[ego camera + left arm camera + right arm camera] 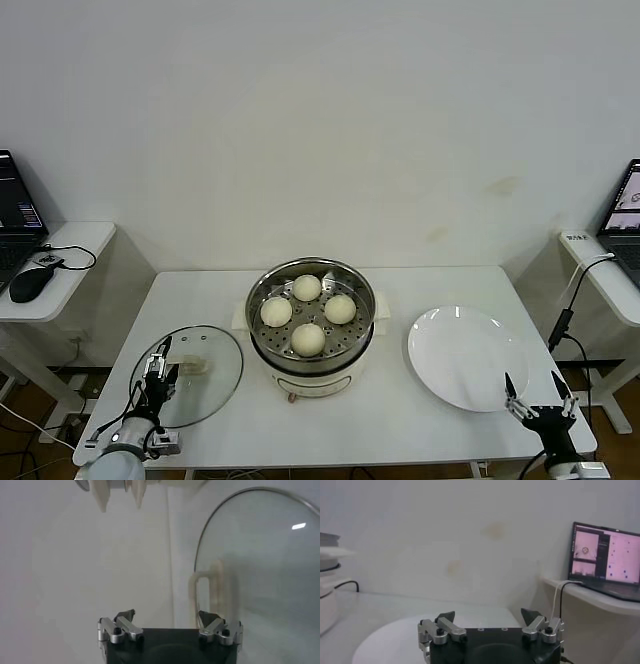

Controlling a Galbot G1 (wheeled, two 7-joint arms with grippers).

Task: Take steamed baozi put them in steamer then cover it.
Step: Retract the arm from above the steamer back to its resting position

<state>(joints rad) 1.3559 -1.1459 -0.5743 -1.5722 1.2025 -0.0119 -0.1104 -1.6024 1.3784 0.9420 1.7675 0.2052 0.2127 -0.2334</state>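
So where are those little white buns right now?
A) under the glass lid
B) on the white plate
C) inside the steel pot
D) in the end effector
C: all four buns sit on the perforated tray inside the steamer, uncovered.

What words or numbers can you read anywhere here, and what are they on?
None can be read.
Laptop on the side shelf: its screen shows windows and dots, but any writing is too small to read.
Second laptop on the other side desk: its screen is too small to read.
Small white box by the right shelf: marks too small to read.
Steamer, cover, plate: no labels show.
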